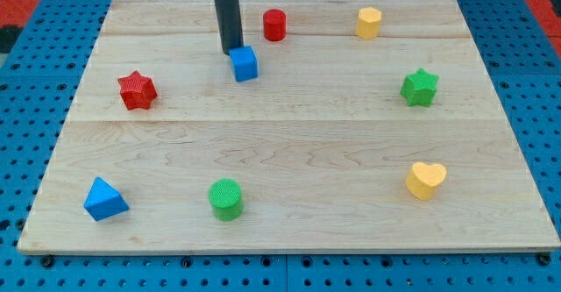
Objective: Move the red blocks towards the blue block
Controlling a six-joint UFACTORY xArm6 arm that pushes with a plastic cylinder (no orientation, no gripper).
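A lab bench is suggested: a pale wooden worktop (289, 152) is laid on a blue perforated metal base plate (26, 90).

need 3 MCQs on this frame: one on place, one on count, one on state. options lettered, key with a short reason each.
1. Where is my tip relative to the blue cube?
A. just up and to the view's left of it, close against it
B. at the view's bottom right of the board
C. beside the green cylinder

2. How many red blocks are on the board?
A. one
B. two
C. four

3. What state are the red blocks in relative to the blue cube?
A. both touching it
B. stacked on it
C. both apart from it

Key:
1 A: the rod ends right at the cube's upper left edge.
2 B: only a red star and a red cylinder show.
3 C: bare wood separates each from the cube.
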